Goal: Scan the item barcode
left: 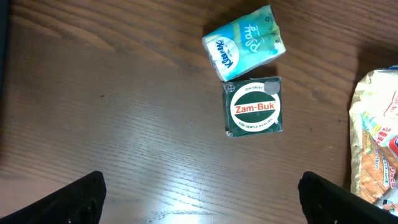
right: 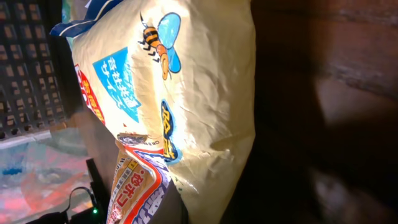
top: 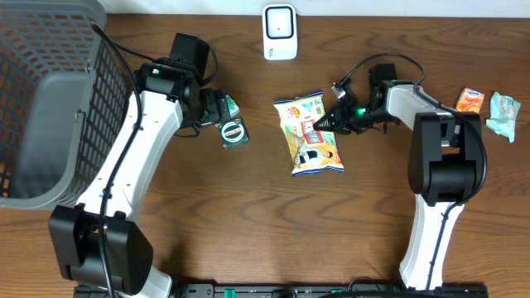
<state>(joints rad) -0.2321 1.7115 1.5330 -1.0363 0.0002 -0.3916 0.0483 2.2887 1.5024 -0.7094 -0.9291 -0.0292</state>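
From overhead, the right gripper [top: 325, 122] is pinching the right edge of the yellow snack bag [top: 308, 142], which is lying mid-table below the white scanner [top: 280, 31]. The right wrist view is showing mostly the bag's crinkled print up close. The left gripper [top: 217, 110] is hanging spread wide, and its wrist view is revealing a Zam-Buk tin [left: 254, 106] touching a teal tissue pack [left: 245, 42].

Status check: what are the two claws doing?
Left claw open, over tin. Right claw shut on bag edge. Bag on table. Nothing between it and scanner.
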